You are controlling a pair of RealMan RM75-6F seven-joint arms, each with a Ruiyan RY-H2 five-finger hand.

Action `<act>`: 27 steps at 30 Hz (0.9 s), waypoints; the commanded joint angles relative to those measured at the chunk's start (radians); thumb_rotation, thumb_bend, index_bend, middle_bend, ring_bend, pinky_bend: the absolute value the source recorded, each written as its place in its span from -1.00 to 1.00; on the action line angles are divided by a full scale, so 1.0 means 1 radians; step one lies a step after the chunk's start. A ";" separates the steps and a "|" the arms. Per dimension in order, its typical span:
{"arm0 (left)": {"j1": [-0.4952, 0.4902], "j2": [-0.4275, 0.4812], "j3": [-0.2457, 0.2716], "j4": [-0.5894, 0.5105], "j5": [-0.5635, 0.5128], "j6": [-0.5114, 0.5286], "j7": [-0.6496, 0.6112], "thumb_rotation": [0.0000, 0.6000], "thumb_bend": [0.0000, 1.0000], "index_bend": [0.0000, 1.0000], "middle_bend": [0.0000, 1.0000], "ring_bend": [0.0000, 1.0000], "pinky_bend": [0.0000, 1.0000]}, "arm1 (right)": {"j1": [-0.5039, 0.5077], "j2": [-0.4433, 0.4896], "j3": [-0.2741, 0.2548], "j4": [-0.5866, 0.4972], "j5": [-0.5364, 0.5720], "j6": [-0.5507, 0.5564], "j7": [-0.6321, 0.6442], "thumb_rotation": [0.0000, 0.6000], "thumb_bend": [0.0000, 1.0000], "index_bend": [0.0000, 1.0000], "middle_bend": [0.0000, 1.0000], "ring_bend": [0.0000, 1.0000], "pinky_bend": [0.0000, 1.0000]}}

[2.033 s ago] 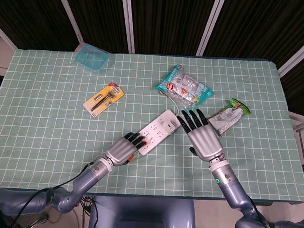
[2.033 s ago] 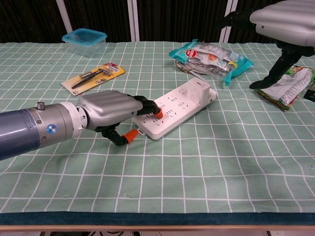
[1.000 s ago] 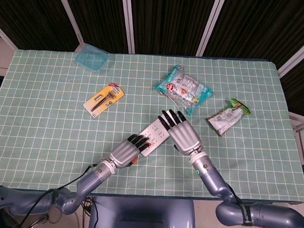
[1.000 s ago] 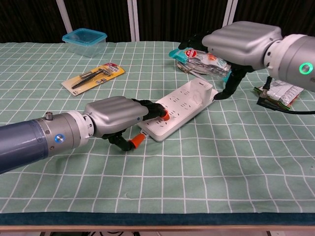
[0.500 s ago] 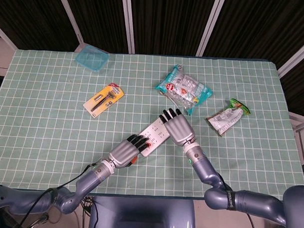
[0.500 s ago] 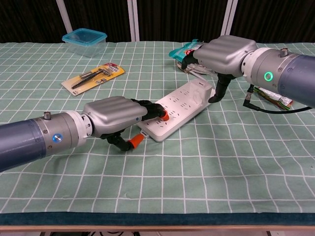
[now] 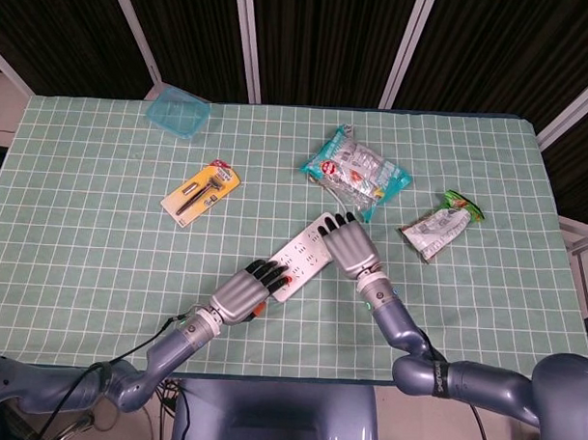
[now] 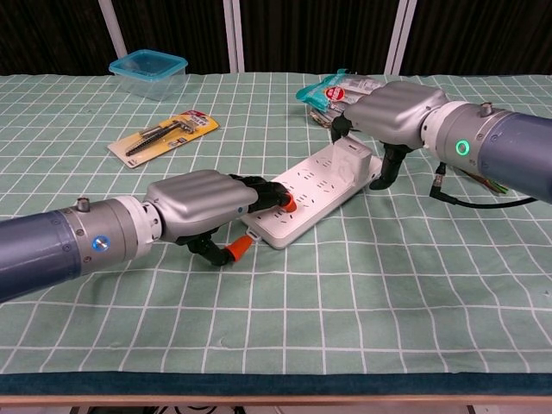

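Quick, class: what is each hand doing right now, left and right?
Left hand: fingers rest on the near end of the power strip, holding nothing.
Right hand: lies on the far end of the strip; a grip cannot be told.

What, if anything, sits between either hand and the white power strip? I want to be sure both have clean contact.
A white plug does, at the right hand. The left hand rests its fingers on the near end of the power strip, and the right hand is on the far end. The snack bag lies behind the right hand, apart from the strip.
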 commanded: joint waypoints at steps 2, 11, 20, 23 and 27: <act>0.000 -0.001 0.002 0.003 0.001 0.000 -0.003 1.00 0.16 -0.68 -0.82 -0.95 -0.70 | 0.009 -0.015 -0.006 0.030 0.007 -0.008 0.008 1.00 -0.44 -0.43 -0.50 -0.53 -0.46; -0.001 -0.010 0.010 0.020 0.004 -0.006 -0.016 1.00 0.16 -0.68 -0.82 -0.95 -0.70 | 0.022 -0.037 -0.017 0.075 -0.002 -0.017 0.034 1.00 -0.41 -0.35 -0.47 -0.51 -0.42; 0.001 -0.017 0.013 0.035 0.004 -0.004 -0.025 1.00 0.16 -0.68 -0.83 -0.95 -0.70 | 0.032 -0.058 -0.025 0.108 -0.011 -0.026 0.059 1.00 -0.36 -0.28 -0.47 -0.51 -0.42; 0.002 -0.017 0.014 0.036 0.005 -0.003 -0.028 1.00 0.16 -0.68 -0.83 -0.95 -0.70 | 0.035 -0.064 -0.028 0.121 -0.009 -0.029 0.062 1.00 -0.36 -0.28 -0.47 -0.51 -0.42; 0.003 -0.018 0.016 0.037 0.008 -0.001 -0.030 1.00 0.16 -0.68 -0.83 -0.95 -0.70 | 0.038 -0.070 -0.030 0.136 -0.009 -0.031 0.067 1.00 -0.28 -0.21 -0.46 -0.51 -0.42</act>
